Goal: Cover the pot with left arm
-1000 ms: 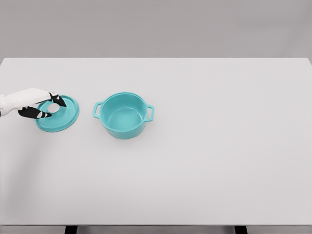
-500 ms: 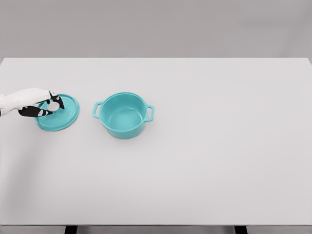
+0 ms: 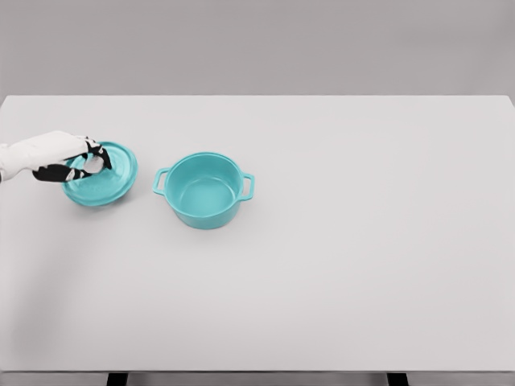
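A teal pot [image 3: 204, 190] with two side handles stands uncovered on the white table [image 3: 338, 241], left of centre. Its teal lid [image 3: 103, 174] hangs just above the table to the pot's left, tilted slightly. My left hand [image 3: 84, 163] comes in from the left edge and is shut on the lid's knob, its black-tipped fingers curled around it. The knob itself is plainly visible between the fingers. The right arm is out of view.
Beyond the table's far edge is a plain grey wall. Two dark table legs [image 3: 117, 378] show at the bottom edge.
The hand closed on the lid's knob and lifted the lid off the table, moving it up and slightly right toward the pot. The pot has not moved.
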